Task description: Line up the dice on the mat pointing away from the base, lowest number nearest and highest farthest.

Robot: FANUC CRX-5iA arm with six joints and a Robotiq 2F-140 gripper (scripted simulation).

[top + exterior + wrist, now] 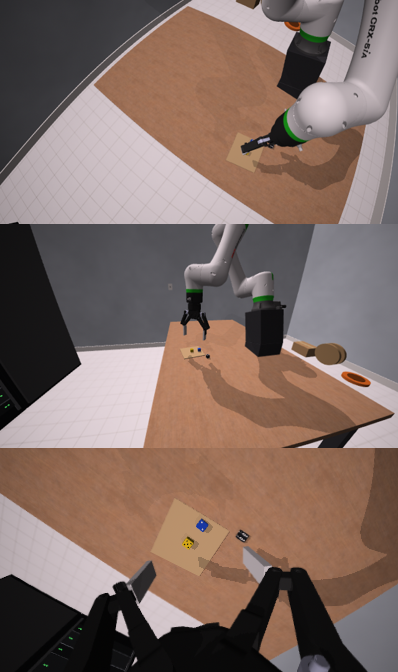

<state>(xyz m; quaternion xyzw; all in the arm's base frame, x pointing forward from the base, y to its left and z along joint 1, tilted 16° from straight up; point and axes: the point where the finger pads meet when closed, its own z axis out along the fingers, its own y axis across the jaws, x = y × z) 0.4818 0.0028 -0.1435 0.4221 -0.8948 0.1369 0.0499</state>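
- Black two-fingered gripper: its fingers are spread wide, with nothing held, above the mat.
- Square tan mat: one is counted, lying flat on the brown wooden table.
- Three dice are counted, one of each colour. The small blue cube die and the small yellow cube die are set on the mat, apart, blue nearer the robot's black base.
- The small black cube die is left just outside the mat, on the table.
- Two dice seem placed, with one to go. Black appears to show six, yellow five and blue two; if so, black should be set beyond yellow, on the mat's far side from the base, and released.
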